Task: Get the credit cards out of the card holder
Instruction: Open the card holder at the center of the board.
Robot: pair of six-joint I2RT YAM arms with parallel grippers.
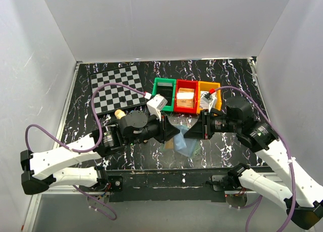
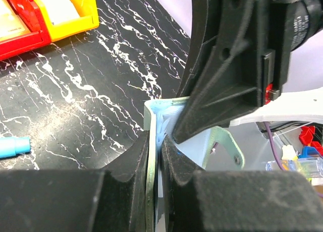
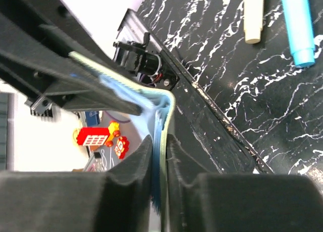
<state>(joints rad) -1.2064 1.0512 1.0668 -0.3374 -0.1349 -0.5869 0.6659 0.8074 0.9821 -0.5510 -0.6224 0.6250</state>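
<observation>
My left hand pinches one panel of the card holder. My right hand clamps the other panel, holder held between them over the worktop. I see no credit cards out yet; pulling them remains.

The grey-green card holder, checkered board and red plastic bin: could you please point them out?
Grey-green bifold card holder (image 1: 191,143), top view, lower flap.
Black-and-white checkered board (image 1: 118,91), top view, centre.
Red plastic bin (image 1: 185,110), top view, front wall.
</observation>
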